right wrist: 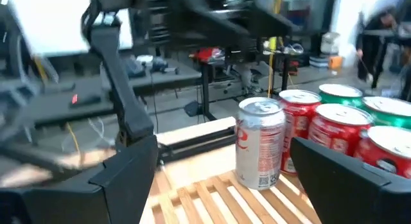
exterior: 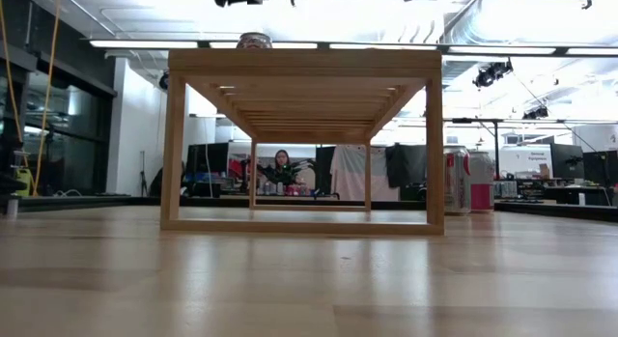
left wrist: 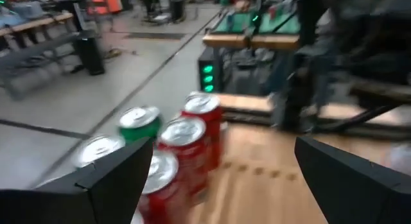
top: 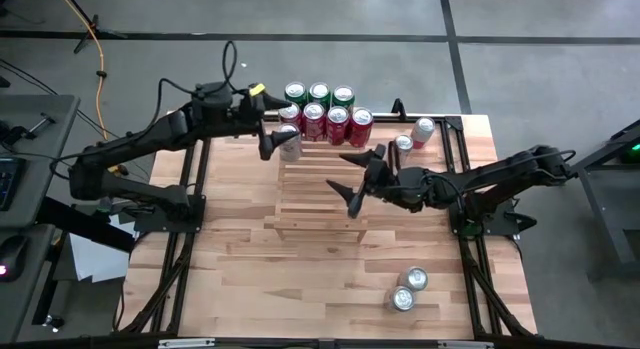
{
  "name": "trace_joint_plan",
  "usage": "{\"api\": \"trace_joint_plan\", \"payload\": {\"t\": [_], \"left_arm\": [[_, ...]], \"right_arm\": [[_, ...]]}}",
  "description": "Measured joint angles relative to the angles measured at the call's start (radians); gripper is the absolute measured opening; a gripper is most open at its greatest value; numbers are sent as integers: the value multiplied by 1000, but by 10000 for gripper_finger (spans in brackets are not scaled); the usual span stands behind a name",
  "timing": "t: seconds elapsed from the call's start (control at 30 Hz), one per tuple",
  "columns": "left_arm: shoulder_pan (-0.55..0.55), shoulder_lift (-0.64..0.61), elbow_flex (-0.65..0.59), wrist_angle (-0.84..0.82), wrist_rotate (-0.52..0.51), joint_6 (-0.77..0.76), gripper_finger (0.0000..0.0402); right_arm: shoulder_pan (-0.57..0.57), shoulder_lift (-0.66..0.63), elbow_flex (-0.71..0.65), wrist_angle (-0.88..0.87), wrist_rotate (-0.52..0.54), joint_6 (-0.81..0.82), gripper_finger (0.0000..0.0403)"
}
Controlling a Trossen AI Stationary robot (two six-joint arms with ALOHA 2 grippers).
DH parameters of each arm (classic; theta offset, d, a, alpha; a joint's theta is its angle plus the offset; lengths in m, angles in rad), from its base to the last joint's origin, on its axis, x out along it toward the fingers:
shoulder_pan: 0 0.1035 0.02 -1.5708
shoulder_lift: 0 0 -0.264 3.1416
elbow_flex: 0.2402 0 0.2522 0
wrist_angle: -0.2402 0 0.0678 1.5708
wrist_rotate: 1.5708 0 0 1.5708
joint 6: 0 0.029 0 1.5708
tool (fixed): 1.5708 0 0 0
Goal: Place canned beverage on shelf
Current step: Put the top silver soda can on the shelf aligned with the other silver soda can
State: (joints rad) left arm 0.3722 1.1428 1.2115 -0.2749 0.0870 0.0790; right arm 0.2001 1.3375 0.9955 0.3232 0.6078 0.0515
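I've got the left gripper [top: 277, 141] over the far-left corner of the shelf [top: 318, 214], jaws spread wide and holding nothing. A silver can [right wrist: 261, 144] stands upright on the slats at that far-left corner, just beside the gripper. On the far end of the shelf, I see a cluster of red cans [top: 325, 122] with a row of green cans [top: 319, 93] behind them. The right gripper [top: 352, 181] is above the shelf's right side, jaws also wide, empty, pointing toward the silver can. Two more cans [top: 413, 137] stand to the right of the shelf near the far edge, and another two cans [top: 407, 289] sit at the near right of the worktop.
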Motion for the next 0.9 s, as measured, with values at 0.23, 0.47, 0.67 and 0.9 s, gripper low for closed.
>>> {"api": "trace_joint_plan", "payload": {"t": [0.23,0.47,0.67,0.9], "left_arm": [[-82,1,8,13,56,-151,374],[-193,-30,-82,157,-79,-252,374],[-282,-143,-221,250,-293,-346,374],[-331,-237,-268,278,-432,-410,374]], "right_arm": [[-23,-117,0,-153,31,173,341],[-65,-278,0,-467,42,324,341],[-135,-349,0,-863,80,592,341],[-329,-326,-52,-1327,90,1005,341]]}}
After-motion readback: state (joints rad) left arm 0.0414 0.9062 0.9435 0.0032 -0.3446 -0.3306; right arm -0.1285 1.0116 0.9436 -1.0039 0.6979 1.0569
